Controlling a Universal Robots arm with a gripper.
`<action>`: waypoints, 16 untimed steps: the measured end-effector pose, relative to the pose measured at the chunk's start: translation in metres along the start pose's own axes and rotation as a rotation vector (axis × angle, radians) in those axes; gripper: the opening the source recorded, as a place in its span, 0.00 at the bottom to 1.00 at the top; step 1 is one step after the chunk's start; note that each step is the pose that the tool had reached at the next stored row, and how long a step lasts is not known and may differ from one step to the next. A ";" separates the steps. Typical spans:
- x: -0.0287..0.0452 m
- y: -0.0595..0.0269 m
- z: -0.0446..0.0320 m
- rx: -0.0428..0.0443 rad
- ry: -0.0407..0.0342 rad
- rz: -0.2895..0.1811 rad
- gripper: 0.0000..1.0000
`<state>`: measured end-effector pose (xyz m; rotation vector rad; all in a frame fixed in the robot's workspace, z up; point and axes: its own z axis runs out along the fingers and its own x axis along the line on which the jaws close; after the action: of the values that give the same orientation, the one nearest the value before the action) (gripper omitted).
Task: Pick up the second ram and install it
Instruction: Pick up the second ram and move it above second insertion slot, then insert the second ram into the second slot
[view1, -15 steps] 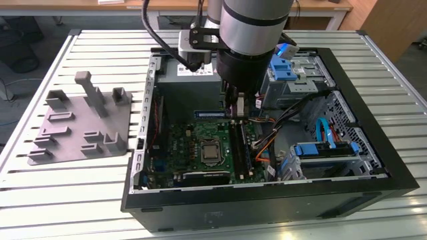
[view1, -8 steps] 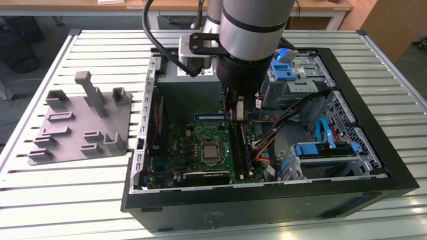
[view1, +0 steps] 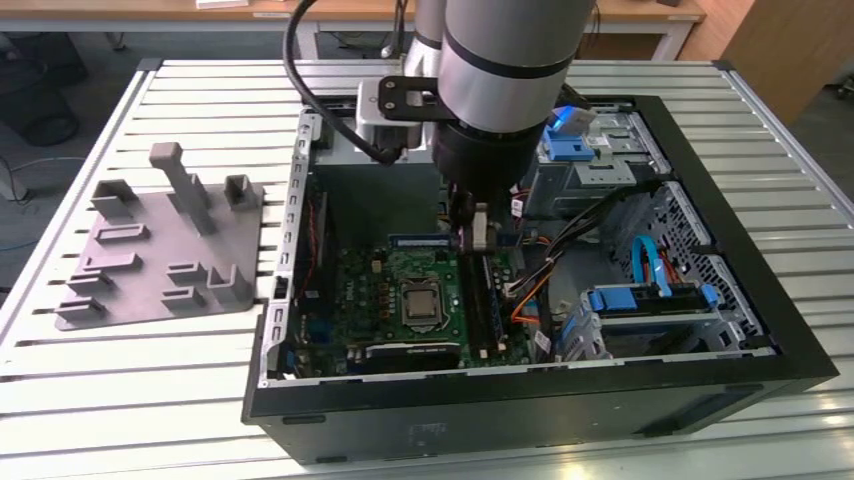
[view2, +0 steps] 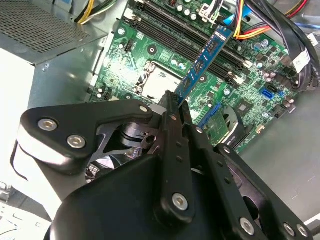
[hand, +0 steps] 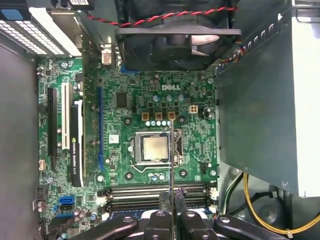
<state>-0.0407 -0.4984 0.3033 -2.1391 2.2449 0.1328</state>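
Black jaws of the gripper (view2: 176, 102) are clamping the second ram (view2: 205, 61), which is hanging edge-on just beside the processor socket (hand: 152, 148), seemingly over the memory slots (hand: 150, 192). Beyond the socket, the fan (hand: 175, 32) is sitting inside the case (view1: 561, 415) on the bench (view1: 134, 390).

Exterior view: high, beside bench (view1: 80, 390), angled down over whole open case (view1: 534, 410). Both wrist views: close above motherboard (hand: 125, 105) (view2: 150, 55), looking past pincer (hand: 172, 200) (view2: 176, 102); first wrist view straight down, second wrist view slanted. All three share motherboard.
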 end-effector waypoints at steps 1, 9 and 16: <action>0.0003 0.0000 0.0003 0.0000 -0.0001 0.000 0.14; 0.0004 0.0000 0.0013 0.0000 -0.0001 0.000 0.14; 0.0004 0.0000 0.0014 0.0000 0.0000 0.000 0.14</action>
<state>-0.0407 -0.4988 0.3019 -2.1392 2.2448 0.1328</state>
